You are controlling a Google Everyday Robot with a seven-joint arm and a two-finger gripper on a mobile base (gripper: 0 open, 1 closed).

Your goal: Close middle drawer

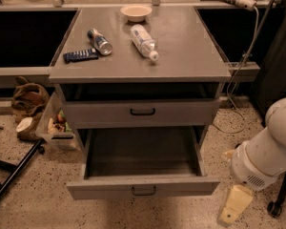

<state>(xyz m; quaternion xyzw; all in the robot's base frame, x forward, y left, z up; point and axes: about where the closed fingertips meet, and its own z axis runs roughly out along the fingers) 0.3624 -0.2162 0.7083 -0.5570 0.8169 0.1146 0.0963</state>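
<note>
Found the middle drawer (143,189) pulled far out from the front of the cabinet (181,56), low down, with its small dark handle (143,191) at the centre of the front panel. Saw the taller drawer (142,112) above it, just under the cabinet top. Noted the gripper (236,205) low off the cabinet's right side as seen, apart from the open drawer's corner, below the white arm (269,149); it was open. Counted on the cabinet top a bowl (136,12), a bottle (144,41) lying down, a can (99,41) and a dark bar (80,56).
</note>
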